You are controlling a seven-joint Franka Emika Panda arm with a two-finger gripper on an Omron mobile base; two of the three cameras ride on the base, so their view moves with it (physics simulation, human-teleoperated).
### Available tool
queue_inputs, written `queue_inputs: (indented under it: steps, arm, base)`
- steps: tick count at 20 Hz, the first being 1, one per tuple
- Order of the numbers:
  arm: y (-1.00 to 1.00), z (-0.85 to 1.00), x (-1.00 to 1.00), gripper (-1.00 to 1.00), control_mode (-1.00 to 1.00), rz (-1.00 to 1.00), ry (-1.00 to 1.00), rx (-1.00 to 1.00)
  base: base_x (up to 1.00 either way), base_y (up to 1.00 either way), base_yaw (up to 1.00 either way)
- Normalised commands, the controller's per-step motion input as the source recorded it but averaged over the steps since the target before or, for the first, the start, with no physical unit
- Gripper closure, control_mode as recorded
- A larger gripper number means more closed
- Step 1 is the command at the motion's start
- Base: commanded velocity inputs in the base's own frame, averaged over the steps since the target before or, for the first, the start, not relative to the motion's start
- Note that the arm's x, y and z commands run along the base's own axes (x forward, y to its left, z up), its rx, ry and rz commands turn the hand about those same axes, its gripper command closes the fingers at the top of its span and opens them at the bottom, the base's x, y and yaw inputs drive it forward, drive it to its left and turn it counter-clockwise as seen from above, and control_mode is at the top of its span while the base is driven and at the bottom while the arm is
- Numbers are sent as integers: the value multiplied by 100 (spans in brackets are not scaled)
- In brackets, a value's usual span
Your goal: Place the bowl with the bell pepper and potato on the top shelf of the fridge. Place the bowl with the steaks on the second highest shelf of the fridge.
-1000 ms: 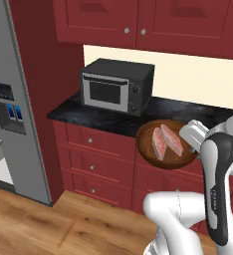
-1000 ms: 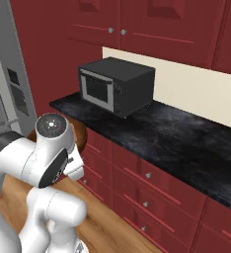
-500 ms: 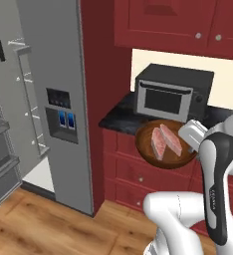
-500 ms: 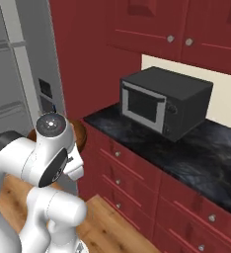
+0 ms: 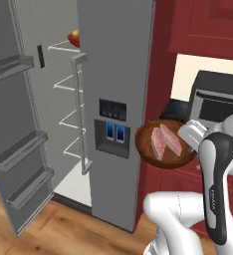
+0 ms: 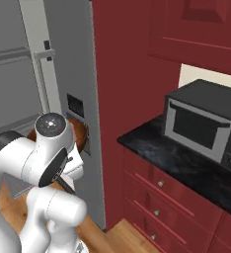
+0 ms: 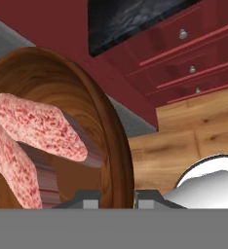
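A wide, shallow dark reddish-brown bowl [image 5: 166, 147] sat held up at centre right of the left base view, carrying two flat pink raw steaks [image 5: 165, 141] side by side. The tall grey fridge [image 5: 88, 99] stood open at left, a bright red-orange bowl [image 5: 74, 38] on its uppermost pale shelf [image 5: 61, 47].

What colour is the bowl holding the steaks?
Dark reddish-brown, with a wood-like grain; the bowl with the steaks shows best in the hand view.

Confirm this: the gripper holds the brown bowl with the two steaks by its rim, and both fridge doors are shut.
Not quite. The gripper does hold the bowl with the steaks by its rim, but the fridge has its left door swung open, baring the shelves, as the left base view shows.
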Motion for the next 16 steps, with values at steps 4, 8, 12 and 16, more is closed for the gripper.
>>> queue_inputs:
  steps: [4,8,12,16]
  arm:
    - [0,0,0,100,100,0,0,0]
    - [0,0,0,100,100,0,0,0]
    - [0,0,0,100,100,0,0,0]
    - [0,0,0,100,100,0,0,0]
  base:
    - [100,100,0]
    - [100,100,-2]
    - [93,100,-24]
    - [67,100,-50]
